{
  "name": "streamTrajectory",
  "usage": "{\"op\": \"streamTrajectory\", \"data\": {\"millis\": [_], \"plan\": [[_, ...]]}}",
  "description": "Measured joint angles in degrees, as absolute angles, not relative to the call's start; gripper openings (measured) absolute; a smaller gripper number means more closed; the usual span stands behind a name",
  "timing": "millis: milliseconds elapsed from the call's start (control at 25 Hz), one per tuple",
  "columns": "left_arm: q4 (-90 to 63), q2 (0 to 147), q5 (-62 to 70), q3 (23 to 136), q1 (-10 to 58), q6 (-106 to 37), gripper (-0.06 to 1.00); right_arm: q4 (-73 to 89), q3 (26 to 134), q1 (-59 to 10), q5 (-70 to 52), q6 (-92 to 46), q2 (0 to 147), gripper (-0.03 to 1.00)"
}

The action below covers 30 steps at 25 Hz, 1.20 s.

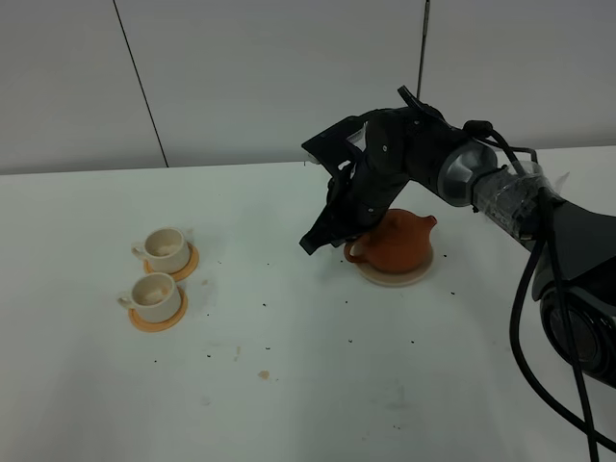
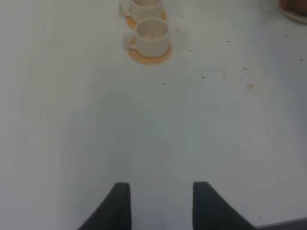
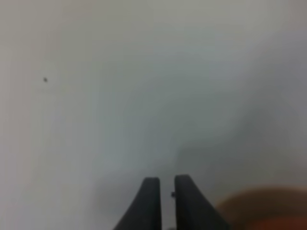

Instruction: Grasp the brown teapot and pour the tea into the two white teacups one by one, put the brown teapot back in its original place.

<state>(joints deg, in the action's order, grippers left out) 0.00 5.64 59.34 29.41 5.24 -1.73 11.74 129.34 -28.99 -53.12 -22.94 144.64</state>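
Note:
The brown teapot point(image 1: 399, 241) stands upright on the beige coaster point(image 1: 393, 277), right of the table's middle. My right gripper point(image 1: 311, 243) hangs low just left of the teapot's handle, apart from it. In the right wrist view its fingers point(image 3: 149, 201) are nearly together with nothing between them, and the teapot is a brown blur point(image 3: 268, 206) beside them. The two white teacups point(image 1: 166, 250) point(image 1: 156, 296) sit on orange saucers at the left. My left gripper point(image 2: 160, 191) is open and empty over bare table, the nearer teacup point(image 2: 152, 36) well ahead of it.
The white table point(image 1: 289, 385) carries scattered dark specks and a small brown stain point(image 1: 264, 374). The right arm's black cable point(image 1: 525, 318) loops at the right edge. A grey panelled wall stands behind the table.

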Motion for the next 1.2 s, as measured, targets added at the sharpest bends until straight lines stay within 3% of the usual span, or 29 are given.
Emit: {"op": "streamTrajectory", "data": {"millis": [1200], "plan": [[0.0,5.64,59.34,29.41,5.24,-1.73,0.37,9.31,129.63,-28.99,-64.26,-20.97,144.64,0.07]]}}
